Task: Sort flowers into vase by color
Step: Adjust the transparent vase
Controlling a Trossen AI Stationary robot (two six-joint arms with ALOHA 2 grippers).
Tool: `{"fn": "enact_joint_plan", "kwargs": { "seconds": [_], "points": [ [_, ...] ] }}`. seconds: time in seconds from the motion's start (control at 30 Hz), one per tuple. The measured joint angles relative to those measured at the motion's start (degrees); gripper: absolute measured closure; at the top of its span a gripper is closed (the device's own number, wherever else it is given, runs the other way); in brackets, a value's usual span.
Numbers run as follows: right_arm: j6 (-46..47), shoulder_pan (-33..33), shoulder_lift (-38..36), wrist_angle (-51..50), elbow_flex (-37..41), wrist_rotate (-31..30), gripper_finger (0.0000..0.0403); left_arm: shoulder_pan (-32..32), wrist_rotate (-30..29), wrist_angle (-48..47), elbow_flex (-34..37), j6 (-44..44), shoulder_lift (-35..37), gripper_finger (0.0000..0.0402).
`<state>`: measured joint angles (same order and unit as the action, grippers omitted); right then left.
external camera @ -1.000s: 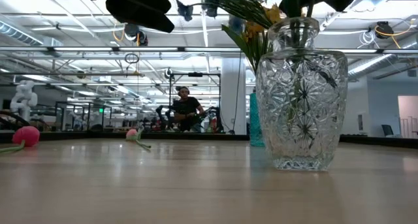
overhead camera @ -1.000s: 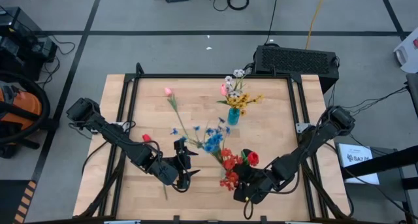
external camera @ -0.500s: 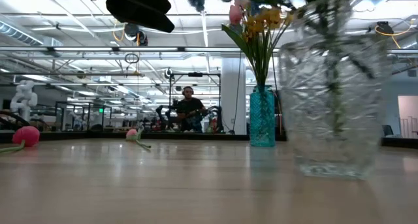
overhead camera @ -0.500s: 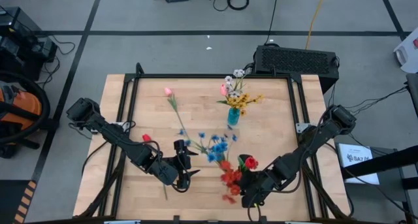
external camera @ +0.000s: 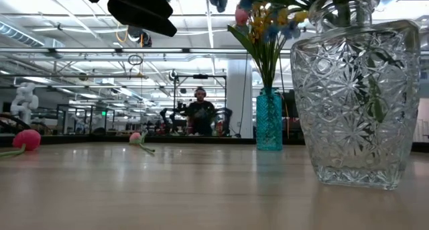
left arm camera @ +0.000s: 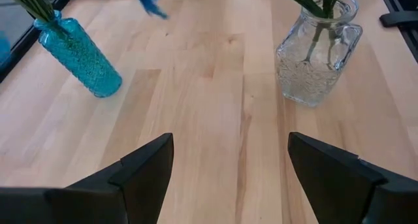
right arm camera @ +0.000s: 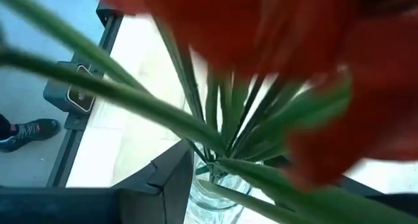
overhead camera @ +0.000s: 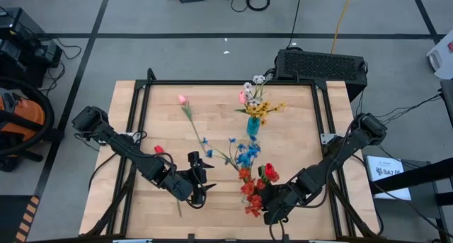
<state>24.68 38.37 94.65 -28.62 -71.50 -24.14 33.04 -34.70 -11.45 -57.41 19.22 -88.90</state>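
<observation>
A clear cut-glass vase [external camera: 352, 96] holds red blooms [overhead camera: 253, 190] and blue sprays [overhead camera: 247, 152]; it stands near the table's front right. My right gripper [overhead camera: 274, 206] is part open around the stems above it. A blue vase [overhead camera: 253, 126] farther back holds yellow, white and pink flowers. A pink tulip [overhead camera: 182, 99] and a red tulip [overhead camera: 159, 149] lie flat on the table at the left. My left gripper [left arm camera: 228, 178] hovers open over bare wood near the front left, touching nothing. My right gripper is around the flower stems, just above the clear vase's rim [right arm camera: 210, 174]. One finger [right arm camera: 168, 181] lies beside the stems; red blooms hide the other. It comes in slanting down from the near right. The vase leans slightly; whether its base [external camera: 355, 180] clears the table I cannot tell.
The table's black frame [overhead camera: 134, 122] runs along its edges. A black box [overhead camera: 320, 64] sits behind the far edge. Bare wood [left arm camera: 215, 87] lies between the two vases. A person shows far off in the room [external camera: 200, 112].
My right gripper has rolled its wrist and shifted a little toward the table's near edge, taking the clear vase along. The vase now stands nearer the front right, and its blue and red flowers have swung toward the right. The left arm has kept still.
</observation>
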Motion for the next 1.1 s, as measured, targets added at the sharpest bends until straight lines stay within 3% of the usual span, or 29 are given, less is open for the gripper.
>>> {"fn": "enact_joint_plan", "kwargs": {
  "seconds": [0.23, 0.73, 1.1],
  "points": [
    [0.11, 0.09, -0.91, 0.13, 0.0, 0.45, 0.0227, 0.0, 0.11, 1.7, 0.0, -0.01, 0.0, 0.0094],
    [3.22, 0.15, -0.85, -2.11, 0.0, 1.84, 0.0227, 0.34, 0.74, 21.7, -0.03, -3.94, -2.69, 0.0097],
    [3.09, 0.15, -0.81, -3.7, -0.02, 1.81, 0.0227, 1.25, -1.88, 21.42, -15.25, -1.44, -17.72, 0.0098]
  ]
}}
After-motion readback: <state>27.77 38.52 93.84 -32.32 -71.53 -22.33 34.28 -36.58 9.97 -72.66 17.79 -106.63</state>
